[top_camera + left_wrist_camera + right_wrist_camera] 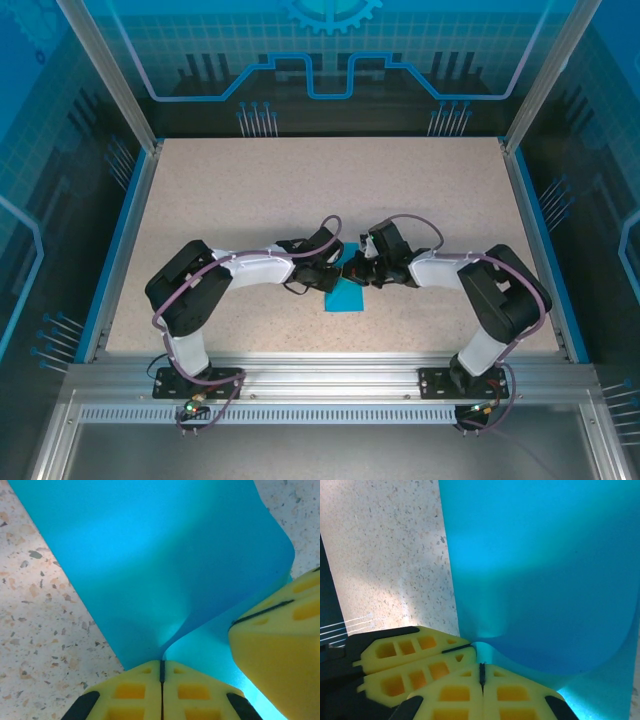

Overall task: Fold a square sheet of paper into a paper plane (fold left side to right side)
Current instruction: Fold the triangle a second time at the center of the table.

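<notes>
The square sheet of paper (347, 297) is plain teal and lies at the middle of the table, partly under both wrists. In the left wrist view its upper layer (165, 560) curls up off the lower layer, and my left gripper (161, 666) is shut on the lifted edge. My right gripper (481, 668) is shut just off the same edge of the paper (545, 570), right beside the left gripper's yellow fingers (415, 655). The right gripper's yellow fingers (280, 645) also show in the left wrist view. From above, my left gripper (335, 268) and right gripper (358, 270) meet tip to tip over the sheet.
The speckled beige table (250, 200) has a blue rim and aluminium posts at its sides. A glass wall (330, 60) closes the back. Both arm bases (200, 380) sit on the rail at the near edge.
</notes>
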